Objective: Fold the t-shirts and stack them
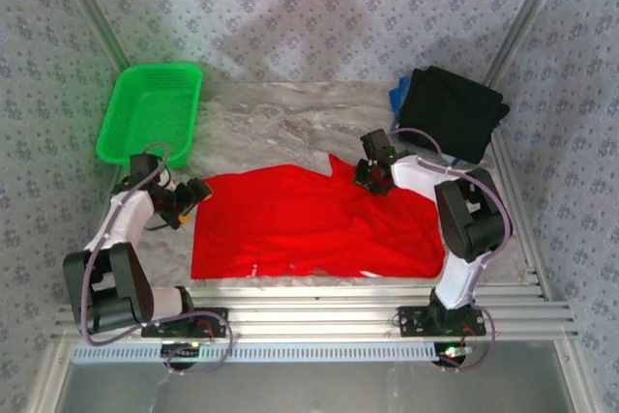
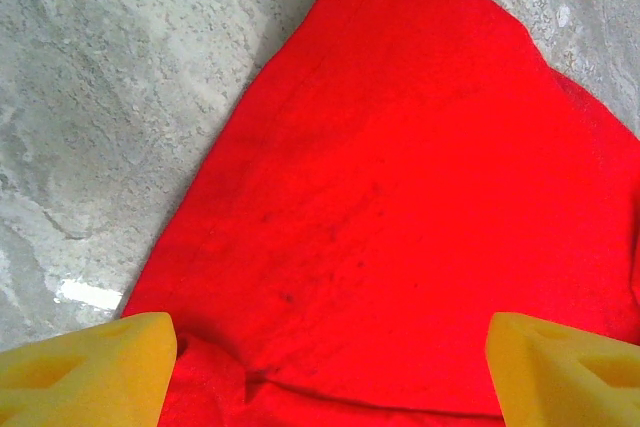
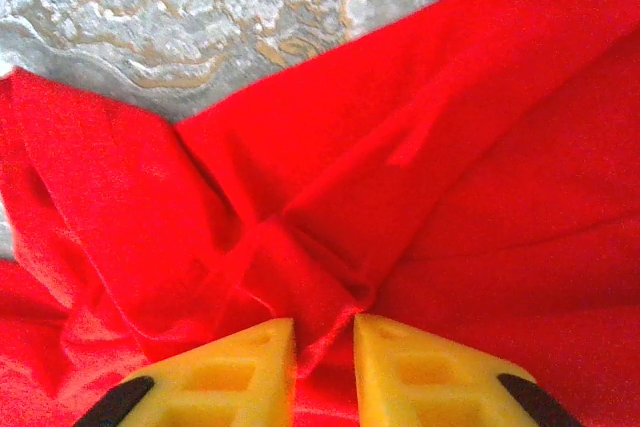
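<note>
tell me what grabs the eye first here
A bright red t-shirt spread across the table dominates. The right gripper pinches a fold at its far edge; the left gripper gapes open at its left edge. A green basket sits far left, a black t-shirt far right.

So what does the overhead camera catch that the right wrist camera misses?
Overhead: the green basket, the black tee at the far right corner, and the left gripper at the left edge of the red tee. Right wrist: a close-up of the right gripper pinching a bunched fold. Both: the red tee on the marble table.
</note>
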